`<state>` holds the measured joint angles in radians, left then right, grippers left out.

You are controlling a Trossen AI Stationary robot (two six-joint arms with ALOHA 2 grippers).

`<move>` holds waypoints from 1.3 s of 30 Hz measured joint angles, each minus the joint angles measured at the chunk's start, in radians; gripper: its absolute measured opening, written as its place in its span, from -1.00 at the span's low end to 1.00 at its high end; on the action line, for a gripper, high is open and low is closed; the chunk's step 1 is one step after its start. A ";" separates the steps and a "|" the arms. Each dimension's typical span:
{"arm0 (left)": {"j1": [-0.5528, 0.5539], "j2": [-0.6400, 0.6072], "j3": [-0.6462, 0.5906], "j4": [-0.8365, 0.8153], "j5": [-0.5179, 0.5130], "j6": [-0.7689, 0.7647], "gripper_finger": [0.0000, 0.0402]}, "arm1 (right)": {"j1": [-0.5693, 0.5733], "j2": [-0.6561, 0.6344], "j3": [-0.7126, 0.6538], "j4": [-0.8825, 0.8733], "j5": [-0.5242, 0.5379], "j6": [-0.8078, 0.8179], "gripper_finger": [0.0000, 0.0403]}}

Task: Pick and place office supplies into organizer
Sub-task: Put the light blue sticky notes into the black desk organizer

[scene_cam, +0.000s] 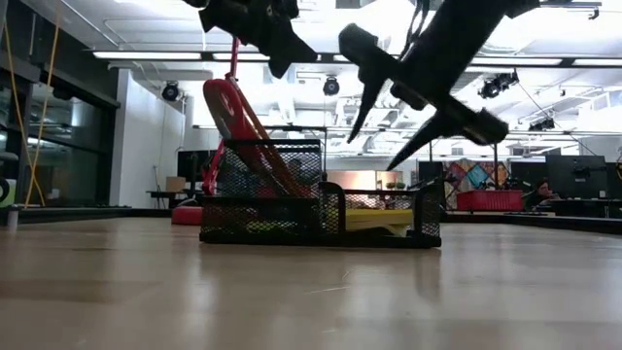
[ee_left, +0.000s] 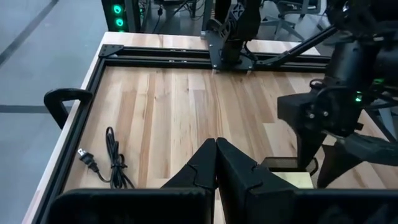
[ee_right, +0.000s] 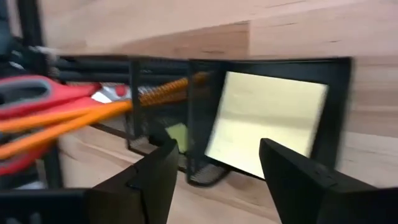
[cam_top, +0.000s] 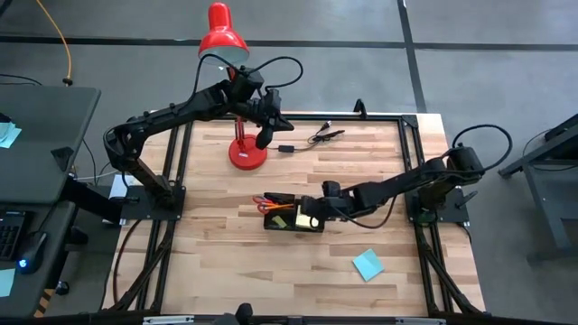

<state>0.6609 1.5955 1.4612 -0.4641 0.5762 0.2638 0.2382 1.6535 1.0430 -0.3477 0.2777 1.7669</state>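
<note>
Organizer (cam_top: 291, 217) sits mid-table, holding red-handled scissors (ee_right: 37, 99), orange pencils (ee_right: 93, 115) and a pale yellow pad (ee_right: 264, 121); other contents obscured by mesh. Right gripper (ee_right: 214, 168) hovers above it, fingers spread, empty. Left gripper (ee_left: 216, 163) closed, empty. No legible markings.

no readable text, labels or signs

You've got a grey floor (cam_top: 506, 54) around the light wood counter (cam_top: 217, 262), a dark side desk (cam_top: 36, 135) left, and bright ceiling strip lights (scene_cam: 155, 55) overhead.
</note>
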 joint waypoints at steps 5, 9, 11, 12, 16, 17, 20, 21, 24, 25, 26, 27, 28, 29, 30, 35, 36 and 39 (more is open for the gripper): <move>-0.023 0.001 0.000 -0.005 0.016 -0.006 -1.00 | 0.024 -0.015 0.057 -0.144 -0.025 -0.090 0.07; -0.095 0.001 0.000 -0.004 0.021 0.000 -1.00 | 0.070 -0.064 0.066 -0.252 -0.093 -0.075 0.06; -0.136 0.001 0.000 -0.004 0.005 0.000 -1.00 | 0.100 -0.081 0.066 -0.361 -0.162 -0.050 0.05; -0.159 0.001 0.000 -0.003 -0.016 0.001 -1.00 | 0.122 -0.095 0.065 -0.409 -0.177 -0.043 0.04; -0.231 0.001 0.000 -0.002 -0.088 0.000 -1.00 | 0.227 -0.166 0.065 -0.564 -0.184 0.007 0.01; -0.248 0.001 0.000 -0.002 -0.085 -0.001 -1.00 | 0.255 -0.184 0.065 -0.606 -0.194 0.021 0.00; -0.307 0.002 0.000 -0.002 -0.069 -0.002 -1.00 | 0.332 -0.242 0.065 -0.729 -0.242 0.075 -0.01; -0.331 0.006 0.000 0.001 -0.071 -0.001 -1.00 | 0.361 -0.261 0.060 -0.743 -0.249 0.093 -0.01; -0.401 0.011 0.000 0.007 -0.114 -0.019 -1.00 | 0.440 -0.335 0.008 -0.728 -0.235 0.168 0.00; -0.425 0.013 0.000 0.015 -0.145 -0.033 -1.00 | 0.473 -0.361 -0.019 -0.706 -0.208 0.193 0.00; -0.453 0.019 0.002 0.030 -0.185 -0.055 -1.00 | 0.504 -0.389 -0.047 -0.677 -0.179 0.218 0.00; -0.478 0.025 0.003 0.040 -0.224 -0.081 -1.00 | 0.537 -0.416 -0.074 -0.654 -0.149 0.248 0.00; -0.497 0.028 0.000 0.032 -0.261 -0.114 -1.00 | 0.570 -0.440 -0.100 -0.635 -0.123 0.271 0.00; -0.514 0.030 -0.001 0.026 -0.294 -0.149 -1.00 | 0.603 -0.460 -0.122 -0.620 -0.097 0.290 0.00; -0.537 0.030 -0.002 0.036 -0.330 -0.183 -1.00 | 0.634 -0.477 -0.141 -0.610 -0.072 0.306 0.00; -0.629 0.055 -0.002 0.050 -0.385 -0.305 -1.00 | 0.775 -0.552 -0.229 -0.570 0.021 0.365 0.00; -0.652 0.068 -0.001 0.067 -0.394 -0.331 -1.00 | 0.797 -0.565 -0.250 -0.551 0.038 0.375 0.00; -0.713 0.080 -0.002 0.072 -0.421 -0.388 -1.00 | 0.856 -0.602 -0.328 -0.449 0.068 0.411 0.00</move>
<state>-0.0526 1.6756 1.4593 -0.3920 0.1555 -0.1243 1.0945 1.0520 0.7146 -0.7972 0.3453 2.1776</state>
